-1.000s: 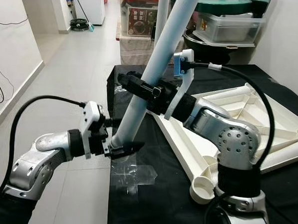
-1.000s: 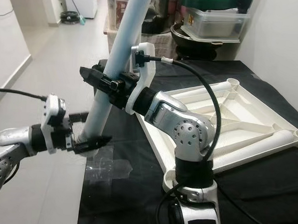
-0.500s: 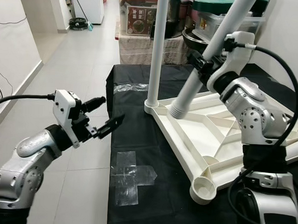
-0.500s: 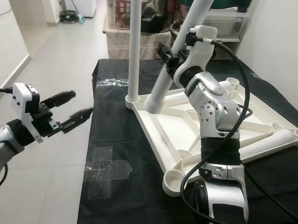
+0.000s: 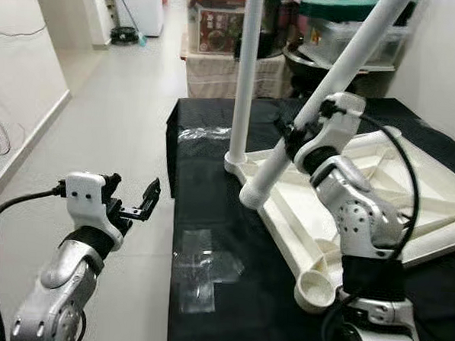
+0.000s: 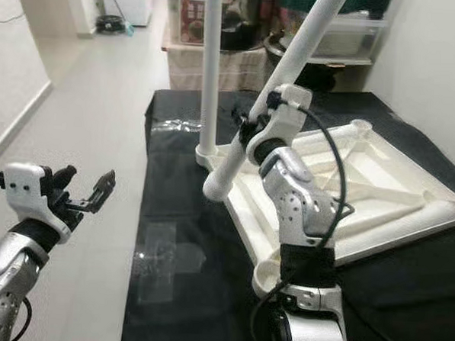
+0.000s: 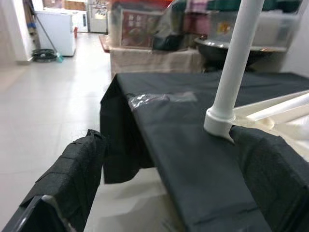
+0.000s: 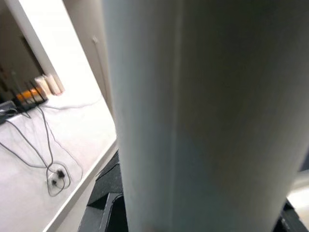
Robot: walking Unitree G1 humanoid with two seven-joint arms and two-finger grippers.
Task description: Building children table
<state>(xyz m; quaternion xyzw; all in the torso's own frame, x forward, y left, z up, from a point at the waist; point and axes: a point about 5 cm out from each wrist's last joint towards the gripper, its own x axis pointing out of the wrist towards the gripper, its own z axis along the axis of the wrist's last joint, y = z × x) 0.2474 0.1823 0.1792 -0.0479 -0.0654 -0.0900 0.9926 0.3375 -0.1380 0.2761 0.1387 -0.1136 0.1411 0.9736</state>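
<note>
Right claw (image 5: 292,136) grips a white leg (image 5: 322,105) mid-length, tilted above the upturned tabletop (image 5: 380,178); left claw (image 5: 134,204) hangs wide beside the surface (image 5: 206,291). Stiff, smooth, probably light; gripping nearer its lower end steadies socketing.

Table frame at right, tape patch at lower centre, left gripper off the cloth's edge.

The upturned table frame (image 5: 378,201) lies on the black cloth (image 5: 228,308) across the right half. One leg (image 5: 245,72) stands upright in its upper-left corner socket; a second leg (image 5: 322,107) slants from the top right down to centre, clasped by the right gripper (image 5: 290,132). A tape patch (image 5: 203,268) sits on the cloth, lower centre. The left gripper (image 5: 130,204), fingers apart, hangs at lower left over the floor (image 5: 100,118). Storage boxes (image 5: 220,25) stand behind, along the top.
</note>
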